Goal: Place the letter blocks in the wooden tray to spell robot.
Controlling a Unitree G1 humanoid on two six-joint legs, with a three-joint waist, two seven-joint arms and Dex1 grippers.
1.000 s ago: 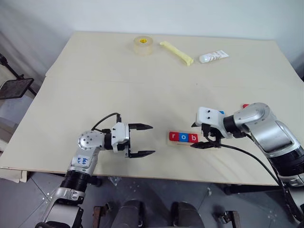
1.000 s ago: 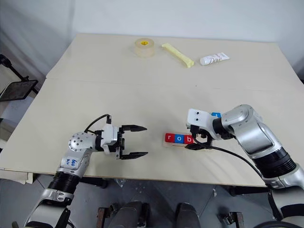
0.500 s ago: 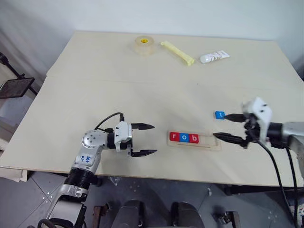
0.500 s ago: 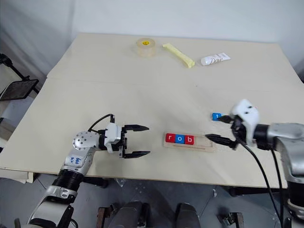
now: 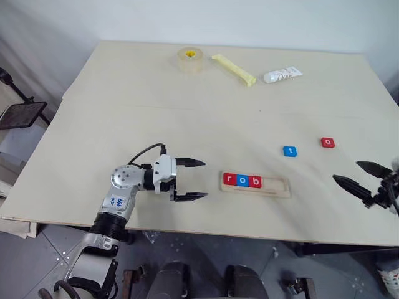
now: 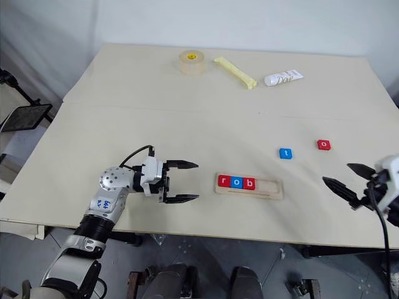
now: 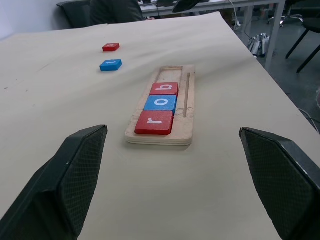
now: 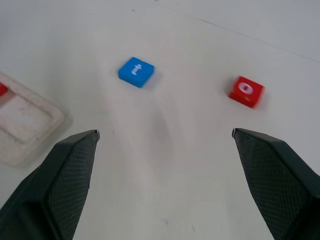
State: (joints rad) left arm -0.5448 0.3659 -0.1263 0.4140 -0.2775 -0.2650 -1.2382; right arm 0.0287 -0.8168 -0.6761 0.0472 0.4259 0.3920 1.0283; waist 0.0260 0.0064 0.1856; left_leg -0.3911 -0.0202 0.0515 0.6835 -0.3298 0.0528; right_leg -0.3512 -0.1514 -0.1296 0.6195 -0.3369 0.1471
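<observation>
Wooden tray (image 5: 256, 184) sat just past the wide-open, empty left gripper (image 5: 189, 180) in the head view, holding r, o, b, with its long axis running on along that gripper's pointing line. Over by the right gripper (image 5: 360, 177), also spread wide and empty, the red o block (image 5: 328, 142) lay closest. From the right wrist, that o (image 8: 246, 91) sat ahead towards one finger and the blue t block (image 8: 136, 71) towards the other, so I'd guess the right arm takes the o.

left arm (image 5: 121, 193): silver-grey rounded housing, small dark screw holes, blue handwritten marks
left wrist cable (image 5: 144, 154): thin, black, looped
left gripper (image 5: 194, 180): white block, two black tapered fingers
finger pads (image 7: 75, 175): black, cross-hatched texture
right gripper (image 5: 365, 179): black pointed fingers, black cable
</observation>
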